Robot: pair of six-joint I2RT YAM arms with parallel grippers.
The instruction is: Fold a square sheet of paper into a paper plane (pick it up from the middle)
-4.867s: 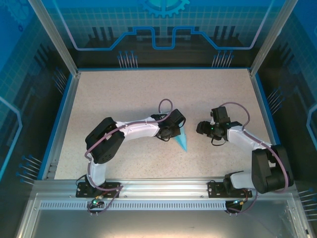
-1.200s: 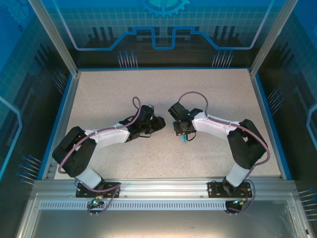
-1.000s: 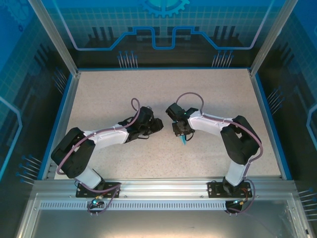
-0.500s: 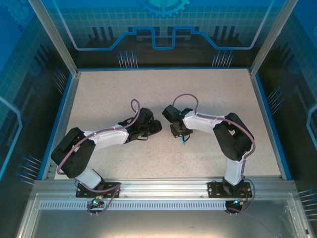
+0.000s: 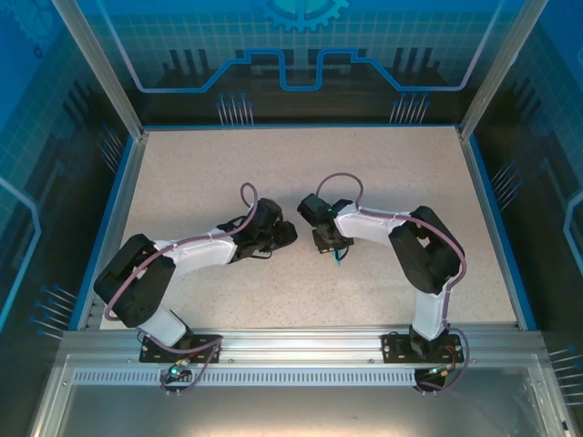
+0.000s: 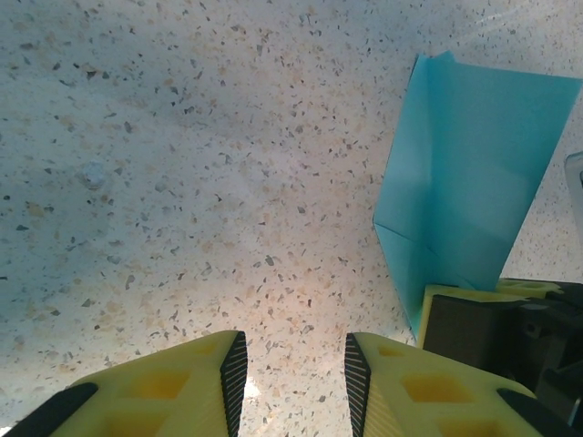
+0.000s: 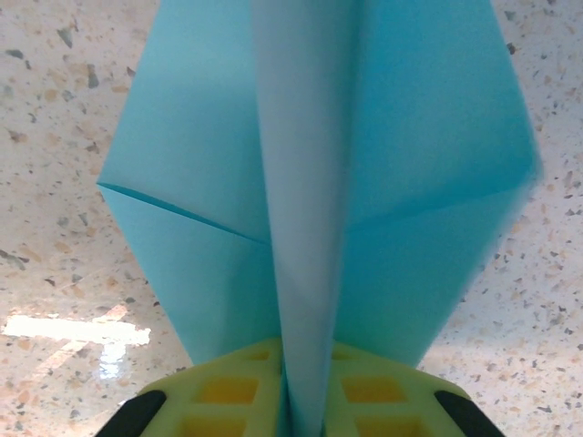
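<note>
The left arm (image 5: 200, 250) bends out to the left from its base, and its forearm runs right toward the middle of the tabletop (image 5: 228, 173). The right arm (image 5: 383, 223) folds at a high elbow and reaches left, so the two wrists face each other, near but apart. The left fingers (image 6: 173, 391) hang low over bare tabletop, parted by a modest gap with nothing between them. The right fingers (image 7: 223, 390) are closed on the centre fold of the plane (image 7: 310, 182), whose wings spread to either side and point away from the wrist. From the left wrist, the plane (image 6: 465, 182) stands just right of the left fingers; whether it touches the tabletop cannot be told.
</note>
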